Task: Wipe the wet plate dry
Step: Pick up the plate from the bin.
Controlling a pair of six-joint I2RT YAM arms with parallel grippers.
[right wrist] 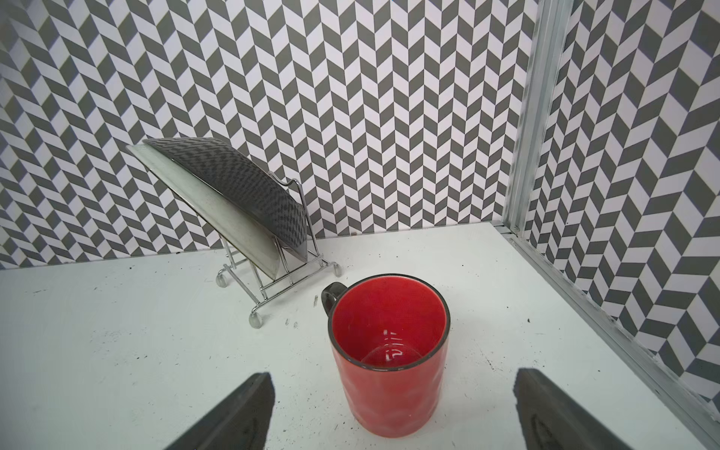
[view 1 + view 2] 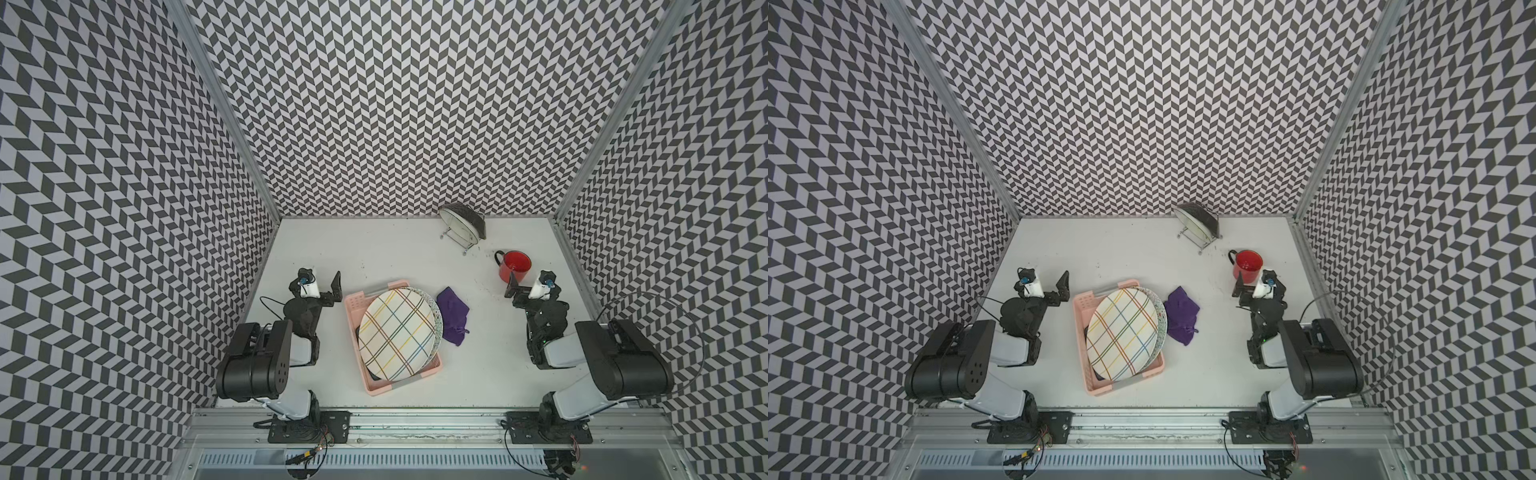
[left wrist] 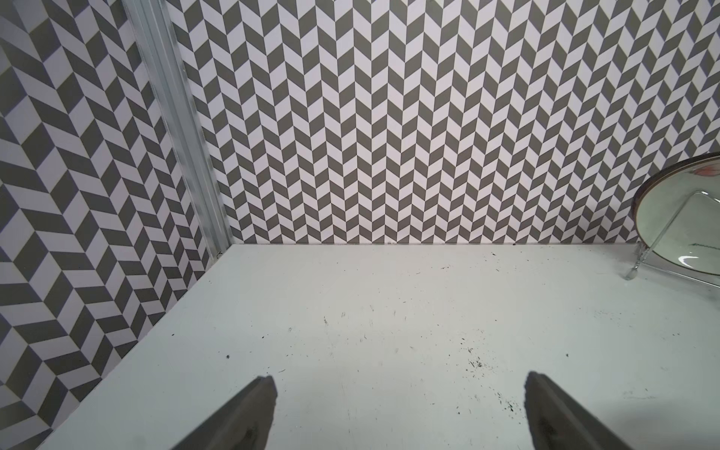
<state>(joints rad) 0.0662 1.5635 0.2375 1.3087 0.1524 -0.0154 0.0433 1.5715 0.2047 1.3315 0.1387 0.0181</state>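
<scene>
Both grippers are spread wide and hold nothing. The left gripper (image 3: 400, 383) points at bare table (image 3: 389, 304). The right gripper (image 1: 395, 374) faces a red mug (image 1: 389, 397) standing just ahead of its fingers. The striped plate (image 2: 395, 332) lies tilted in a pink basket (image 2: 376, 388) between the two grippers. A purple cloth (image 2: 453, 316) lies just beside the basket, on the right gripper's side.

Ahead of the left gripper (image 3: 399, 378) the table (image 3: 389, 304) is bare to the back wall (image 3: 428, 117). The mug (image 1: 389, 350) stands just ahead of the right gripper (image 1: 393, 374), the rack (image 1: 276, 286) with its bowl (image 1: 233, 187) behind. The basket (image 2: 353, 303) and plates (image 2: 395, 332) fill the middle, cloth (image 2: 453, 316) just beside; bare strips flank them on both sides.
</scene>
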